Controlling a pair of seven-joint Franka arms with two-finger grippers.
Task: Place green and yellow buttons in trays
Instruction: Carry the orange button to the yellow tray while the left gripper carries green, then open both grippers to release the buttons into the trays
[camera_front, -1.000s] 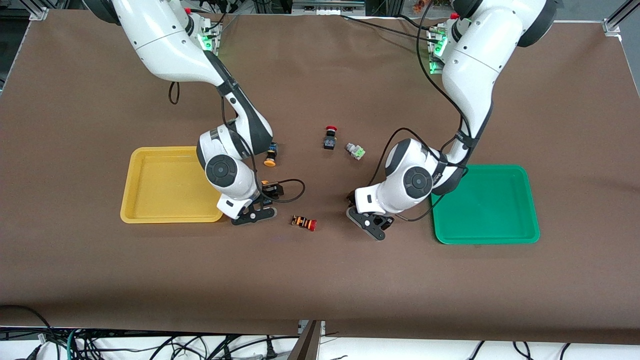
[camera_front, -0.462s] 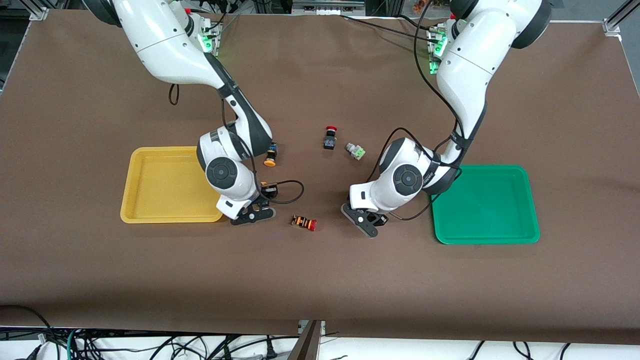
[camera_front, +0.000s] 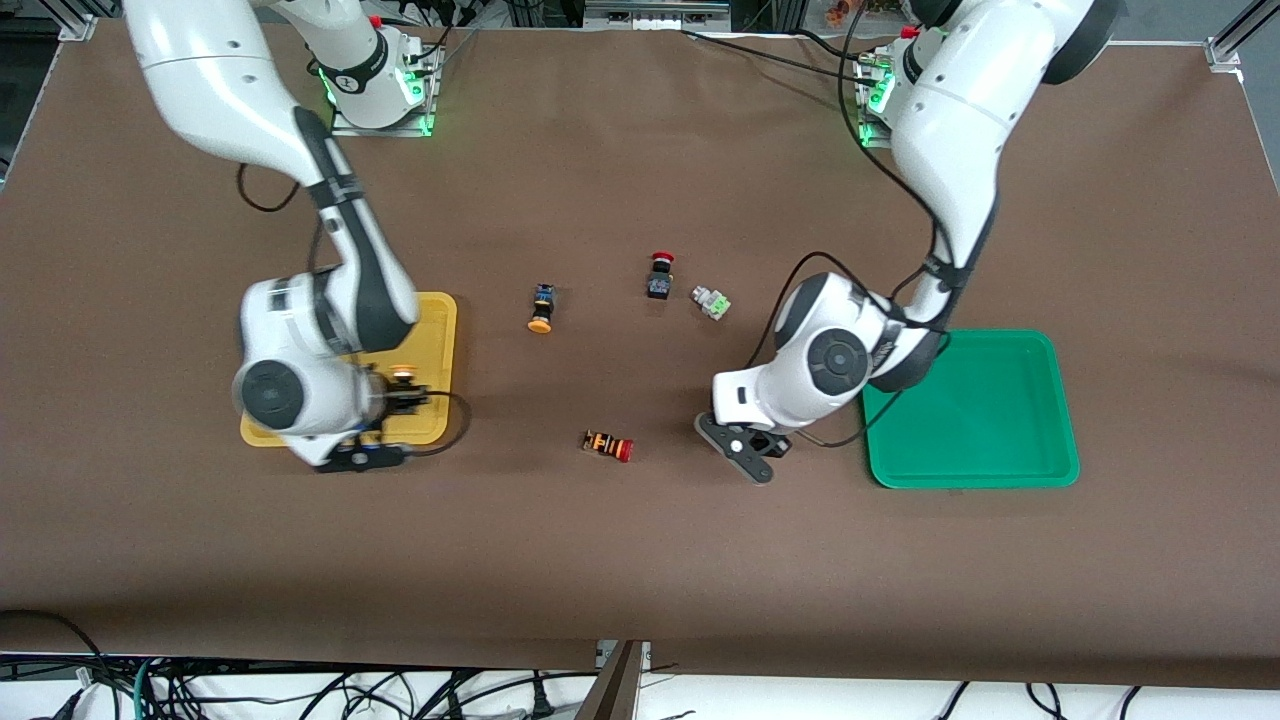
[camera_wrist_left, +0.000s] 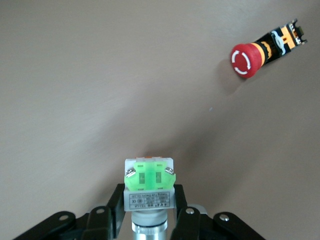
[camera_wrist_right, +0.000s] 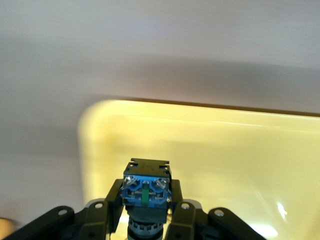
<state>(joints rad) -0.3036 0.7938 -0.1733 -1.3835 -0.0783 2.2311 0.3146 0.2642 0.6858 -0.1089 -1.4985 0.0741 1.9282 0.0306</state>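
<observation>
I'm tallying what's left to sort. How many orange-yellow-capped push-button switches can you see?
2. One black-and-blue orange-yellow-capped switch is held in the right gripper over the yellow plastic tray; the other lies mid-table beside that tray.

The counter (camera_front: 640, 560) is plain brown. One tray (camera_front: 440, 330) is yellow, the other tray (camera_front: 970, 410) green. The button in the left gripper (camera_wrist_left: 149, 210) is pale grey with a bright green face (camera_wrist_left: 149, 180); the one in the right gripper (camera_wrist_right: 145, 212) is black and blue (camera_wrist_right: 145, 187). On the counter lie a black-and-blue button with an orange-yellow cap (camera_front: 541, 308), a grey-and-green one (camera_front: 711, 300), a black switch with a red cap (camera_front: 659, 277) — and an orange-striped switch, also red-capped (camera_front: 608, 445).
</observation>
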